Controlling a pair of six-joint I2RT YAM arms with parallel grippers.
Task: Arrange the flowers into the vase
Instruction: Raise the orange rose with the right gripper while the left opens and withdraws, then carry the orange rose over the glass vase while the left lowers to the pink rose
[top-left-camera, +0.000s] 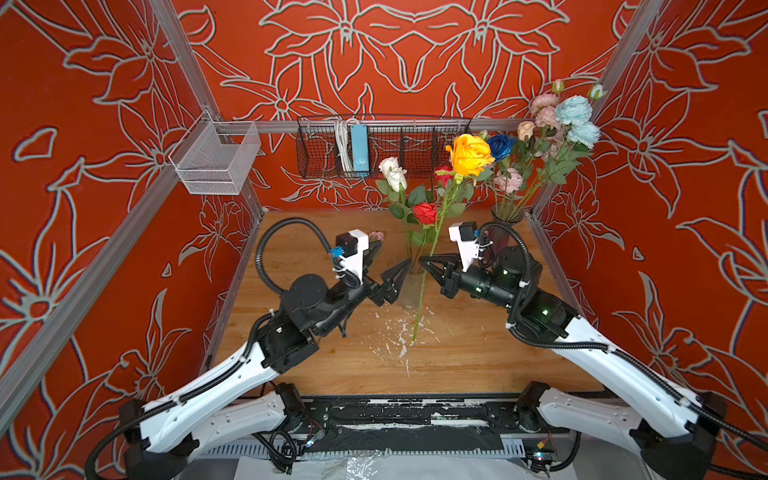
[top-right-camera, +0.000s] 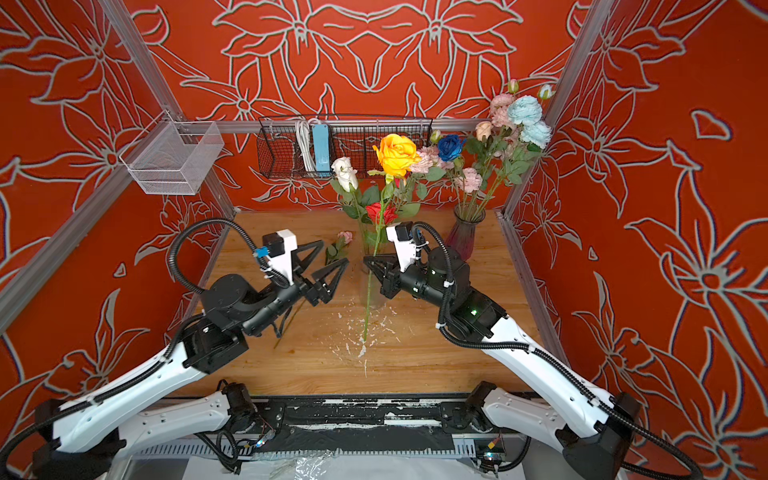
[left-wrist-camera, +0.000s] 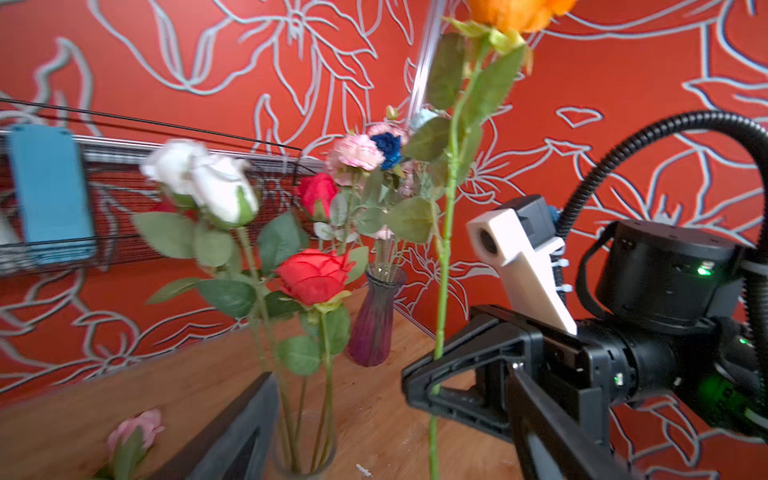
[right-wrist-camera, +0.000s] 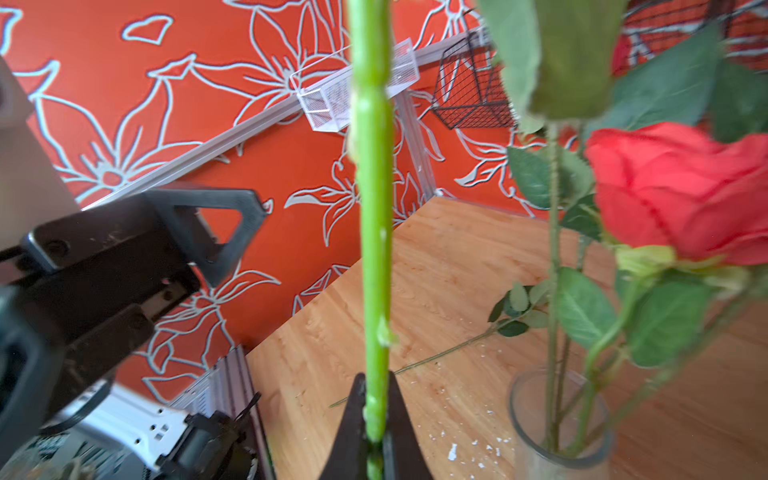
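The right claw (top-left-camera: 423, 262) pinches the yellow rose (top-left-camera: 469, 156) by its stem, upright just beside the clear vase (top-left-camera: 409, 293) (white and red roses (top-left-camera: 424, 212) already inside). The left claw (top-right-camera: 334, 252) is spread, crowding the vase's other side; the table (top-left-camera: 457, 361) front lies open.

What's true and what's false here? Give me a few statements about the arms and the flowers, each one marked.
1. The right gripper grips the yellow rose by its stem. True.
2. The left gripper holds a flower. False: it is open and empty.
3. The yellow rose stands in the clear vase. False: its stem hangs outside, beside the vase.
4. The white rose stands in the clear vase. True.
5. No flower lies on the table. False: a pink flower lies there.
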